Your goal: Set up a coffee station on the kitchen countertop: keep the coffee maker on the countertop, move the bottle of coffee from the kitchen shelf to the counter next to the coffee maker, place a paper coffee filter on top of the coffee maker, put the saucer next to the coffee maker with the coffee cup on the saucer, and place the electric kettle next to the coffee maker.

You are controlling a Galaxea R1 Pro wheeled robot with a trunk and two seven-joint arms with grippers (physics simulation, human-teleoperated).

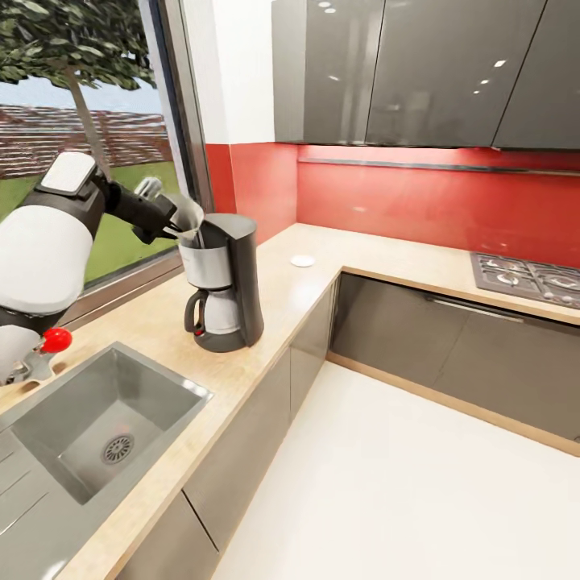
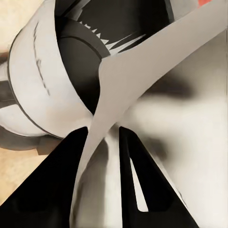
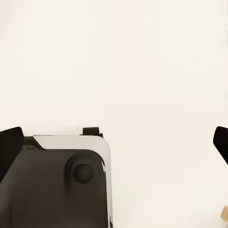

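Left arm brings the filter to the top of the machine.

The left gripper [image 1: 179, 223] pinches the paper coffee filter [image 1: 187, 214] by its edge, the cone hanging just ahead of and below the fingers, right over the coffee maker [image 1: 224, 282]. The right gripper's [image 3: 116, 142] black fingertips stand wide apart, empty. Further right along the kitchen countertop [image 1: 266, 306] the saucer [image 1: 302, 260] sits in the corner by the red wall.

no legible text, labels or nos anywhere
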